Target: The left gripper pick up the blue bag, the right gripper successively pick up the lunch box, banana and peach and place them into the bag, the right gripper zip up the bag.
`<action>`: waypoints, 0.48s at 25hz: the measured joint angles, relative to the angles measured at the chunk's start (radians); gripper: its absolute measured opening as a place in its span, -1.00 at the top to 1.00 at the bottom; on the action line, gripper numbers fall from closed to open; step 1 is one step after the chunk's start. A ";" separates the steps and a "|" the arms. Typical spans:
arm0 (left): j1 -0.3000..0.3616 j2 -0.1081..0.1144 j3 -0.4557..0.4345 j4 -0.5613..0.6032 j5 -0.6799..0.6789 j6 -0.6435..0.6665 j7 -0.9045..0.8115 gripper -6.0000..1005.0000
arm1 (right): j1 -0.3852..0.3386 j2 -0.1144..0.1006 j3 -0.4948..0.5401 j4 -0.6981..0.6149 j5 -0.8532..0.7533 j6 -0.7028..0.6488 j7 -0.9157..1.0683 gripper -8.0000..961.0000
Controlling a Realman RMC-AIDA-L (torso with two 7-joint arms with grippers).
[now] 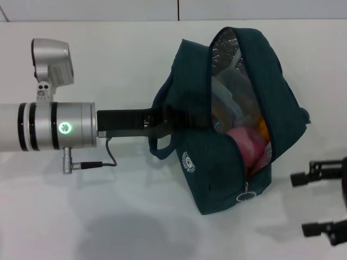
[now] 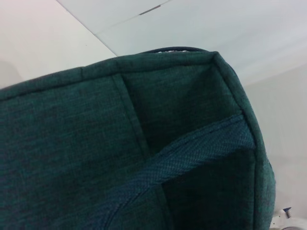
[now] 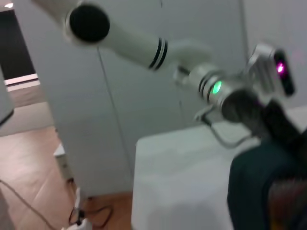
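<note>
While left gripper (image 1: 181, 120) grips blue bag (image 1: 227, 179), right gripper (image 1: 314, 203) beside, fingers (image 1: 301, 177) spread

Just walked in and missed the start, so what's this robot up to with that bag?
The left tool is reaching into the side of the blue bag, at its strap, on the white table. The bag is unzipped, and inside show a clear lunch box and a pink, peach-like item. The right tool hangs open beside the bag, near the zipper pull. Zipping looks not yet done.
</note>
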 joint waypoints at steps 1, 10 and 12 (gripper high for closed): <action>0.001 0.000 0.000 0.000 0.000 0.000 0.000 0.90 | 0.000 0.000 0.000 0.021 -0.016 0.007 -0.020 -0.66; 0.000 0.000 0.000 -0.001 -0.001 0.000 0.001 0.90 | 0.032 0.006 -0.014 0.221 -0.063 0.165 -0.157 -0.66; 0.000 0.000 0.000 -0.001 -0.001 0.000 0.002 0.90 | 0.045 0.008 -0.024 0.253 -0.059 0.187 -0.179 -0.66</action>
